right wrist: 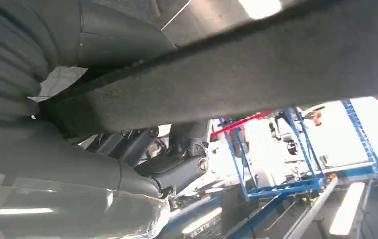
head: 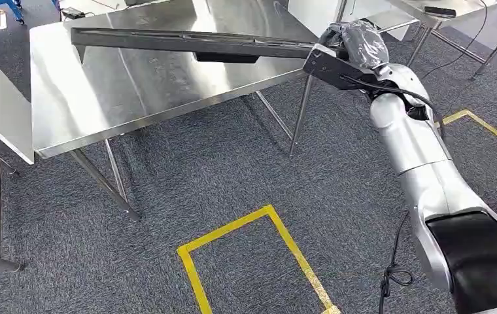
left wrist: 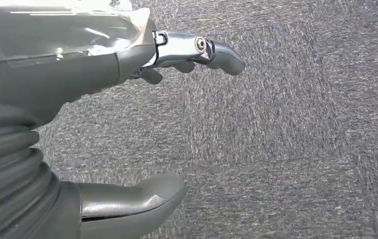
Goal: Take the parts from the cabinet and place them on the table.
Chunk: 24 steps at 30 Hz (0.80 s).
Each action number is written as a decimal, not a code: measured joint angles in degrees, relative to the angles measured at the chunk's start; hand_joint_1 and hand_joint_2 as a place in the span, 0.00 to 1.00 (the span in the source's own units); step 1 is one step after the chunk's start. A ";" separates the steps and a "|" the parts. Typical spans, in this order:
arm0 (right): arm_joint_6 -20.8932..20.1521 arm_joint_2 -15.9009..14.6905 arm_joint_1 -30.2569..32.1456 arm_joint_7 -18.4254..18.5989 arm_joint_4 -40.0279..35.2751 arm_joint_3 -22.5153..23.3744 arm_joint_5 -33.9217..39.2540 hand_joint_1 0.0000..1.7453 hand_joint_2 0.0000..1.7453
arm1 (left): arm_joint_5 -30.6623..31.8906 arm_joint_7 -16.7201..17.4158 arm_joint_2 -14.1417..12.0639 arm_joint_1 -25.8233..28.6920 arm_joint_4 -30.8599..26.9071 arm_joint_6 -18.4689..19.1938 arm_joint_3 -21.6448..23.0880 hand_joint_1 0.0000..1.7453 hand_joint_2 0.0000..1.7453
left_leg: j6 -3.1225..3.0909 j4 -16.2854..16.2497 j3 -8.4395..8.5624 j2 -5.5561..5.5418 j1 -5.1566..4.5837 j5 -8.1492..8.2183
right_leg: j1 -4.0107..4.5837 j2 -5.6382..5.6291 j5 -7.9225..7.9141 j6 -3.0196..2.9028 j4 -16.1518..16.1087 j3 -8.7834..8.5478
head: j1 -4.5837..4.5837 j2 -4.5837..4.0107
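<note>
One long dark part (head: pixel 187 44) juts out sideways from the right hand (head: pixel 354 47), reaching far across a steel table (head: pixel 148 78) and riding well above its top. The right hand grips the part at one end, fingers wrapped around it; from the right wrist (right wrist: pixel 127 169) the part's dark felt-like face (right wrist: pixel 256 69) crosses close over the hand. The part looks stiff and straight, with no visible sag along its length, and probably light for its size. Held at the very end, though, its far tip likely swings wide with any wrist turn, so a grip nearer the middle would steady it; the felt face should give decent friction. A shorter dark block sits under the part, partway out from the hand.

The left hand (left wrist: pixel 127 124) hangs over grey carpet, fingers apart, holding nothing.

Count: one part, one table under it, more steel tables near the room's edges, and two yellow tape outlines (head: pixel 259 255) on the floor below the right arm.
</note>
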<state>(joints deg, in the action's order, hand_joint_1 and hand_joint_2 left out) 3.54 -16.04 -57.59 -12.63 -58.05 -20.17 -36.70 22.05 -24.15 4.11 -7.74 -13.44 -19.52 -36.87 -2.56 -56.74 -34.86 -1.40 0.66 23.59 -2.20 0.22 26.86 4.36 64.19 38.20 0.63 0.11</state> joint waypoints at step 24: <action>0.26 1.33 -1.32 0.50 1.60 -1.20 -0.15 1.00 1.00 | -0.22 -0.55 -0.44 0.54 0.09 -0.15 0.00 0.00 1.00 | -1.41 0.89 -0.49 1.52 -1.10 -1.21 | 1.53 -0.20 2.09 -2.75 -2.07 -3.24 | 0.15 0.00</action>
<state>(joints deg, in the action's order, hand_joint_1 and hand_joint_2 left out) 3.80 -14.71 -58.90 -12.13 -56.46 -21.38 -36.85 21.84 -24.70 3.67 -7.20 -13.35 -19.67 -36.87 -3.96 -55.85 -35.36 0.12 -0.43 22.38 -0.67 0.01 28.95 1.61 62.13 34.96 0.79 0.11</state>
